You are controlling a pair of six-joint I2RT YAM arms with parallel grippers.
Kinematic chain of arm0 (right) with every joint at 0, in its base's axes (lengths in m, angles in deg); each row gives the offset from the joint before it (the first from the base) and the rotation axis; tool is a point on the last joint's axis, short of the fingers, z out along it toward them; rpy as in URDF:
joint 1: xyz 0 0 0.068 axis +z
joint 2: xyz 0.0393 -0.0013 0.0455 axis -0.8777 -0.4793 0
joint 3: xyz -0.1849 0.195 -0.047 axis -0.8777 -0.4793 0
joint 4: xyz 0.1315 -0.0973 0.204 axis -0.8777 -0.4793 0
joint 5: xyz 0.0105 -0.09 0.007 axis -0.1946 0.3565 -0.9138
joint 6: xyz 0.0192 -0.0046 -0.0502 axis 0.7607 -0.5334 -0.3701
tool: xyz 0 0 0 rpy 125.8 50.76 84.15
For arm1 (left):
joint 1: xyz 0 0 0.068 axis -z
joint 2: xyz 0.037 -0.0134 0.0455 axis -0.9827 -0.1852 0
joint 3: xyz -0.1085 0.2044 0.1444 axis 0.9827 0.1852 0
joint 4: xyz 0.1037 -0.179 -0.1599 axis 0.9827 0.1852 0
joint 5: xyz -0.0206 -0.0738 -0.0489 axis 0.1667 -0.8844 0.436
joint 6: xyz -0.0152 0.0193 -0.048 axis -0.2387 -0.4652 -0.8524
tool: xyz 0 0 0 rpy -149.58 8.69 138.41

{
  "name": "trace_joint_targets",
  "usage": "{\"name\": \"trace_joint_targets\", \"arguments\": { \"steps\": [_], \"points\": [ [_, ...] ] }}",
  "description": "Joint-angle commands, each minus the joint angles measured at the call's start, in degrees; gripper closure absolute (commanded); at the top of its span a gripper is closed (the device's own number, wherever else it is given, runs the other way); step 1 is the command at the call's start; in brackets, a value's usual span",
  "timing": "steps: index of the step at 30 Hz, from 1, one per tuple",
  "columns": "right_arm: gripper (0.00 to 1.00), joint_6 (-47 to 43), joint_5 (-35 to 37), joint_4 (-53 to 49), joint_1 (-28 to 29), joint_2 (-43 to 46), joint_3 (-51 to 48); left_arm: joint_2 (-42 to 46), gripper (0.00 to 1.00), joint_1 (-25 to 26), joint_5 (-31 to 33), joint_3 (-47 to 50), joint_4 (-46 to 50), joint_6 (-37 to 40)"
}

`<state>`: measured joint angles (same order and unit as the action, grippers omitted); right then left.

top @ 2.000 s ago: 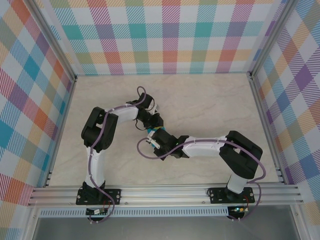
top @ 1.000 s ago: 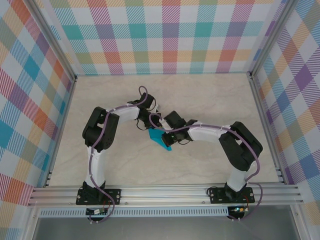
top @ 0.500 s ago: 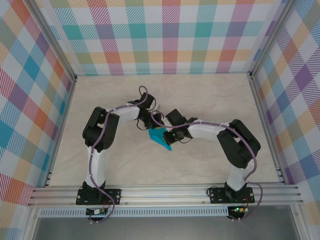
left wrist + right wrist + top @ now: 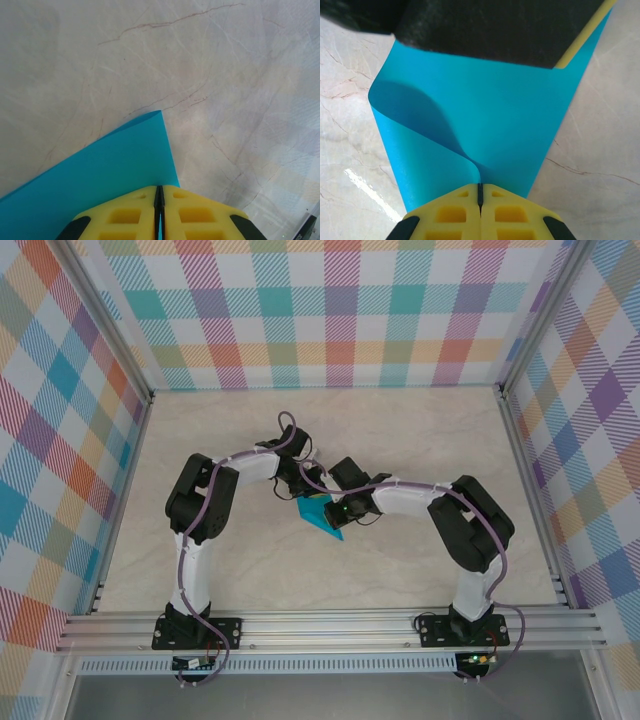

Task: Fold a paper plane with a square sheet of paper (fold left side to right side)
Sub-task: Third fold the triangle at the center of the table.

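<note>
The square sheet of paper is teal-blue and lies mid-table between both arms, bent over on itself in a soft curl with no flat crease. My left gripper is shut on one edge of it; in the left wrist view the yellow fingertips pinch the sheet close to a corner. My right gripper is shut on the lifted, curled-over edge. In the right wrist view its fingertips clamp the paper where the upper layer rolls down, and the left gripper's dark body rests on the far edge.
The table is pale marble with aluminium rails along the near edge and checked walls on three sides. Both forearms cross the middle of the table close together.
The right gripper swung from the sheet's near-left side up and to the right, bringing the paper's edge over with it. In the last half second it crept slightly left. The left arm stayed put.
</note>
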<state>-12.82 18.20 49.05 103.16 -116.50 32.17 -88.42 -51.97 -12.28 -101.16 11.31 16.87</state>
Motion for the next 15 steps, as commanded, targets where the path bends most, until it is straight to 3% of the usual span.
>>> {"name": "trace_joint_targets", "arguments": {
  "steps": [1,15],
  "points": [
    [1.00,0.8,-0.8,-1.6,-0.6,-1.2,1.7,-2.1,0.89,0.9,1.8,-0.2,2.7,0.9],
    [1.00,1.1,-0.9,-1.1,-1.3,-0.8,2.0,-2.2,0.89,1.0,2.0,-0.1,2.7,0.9]
  ]
}}
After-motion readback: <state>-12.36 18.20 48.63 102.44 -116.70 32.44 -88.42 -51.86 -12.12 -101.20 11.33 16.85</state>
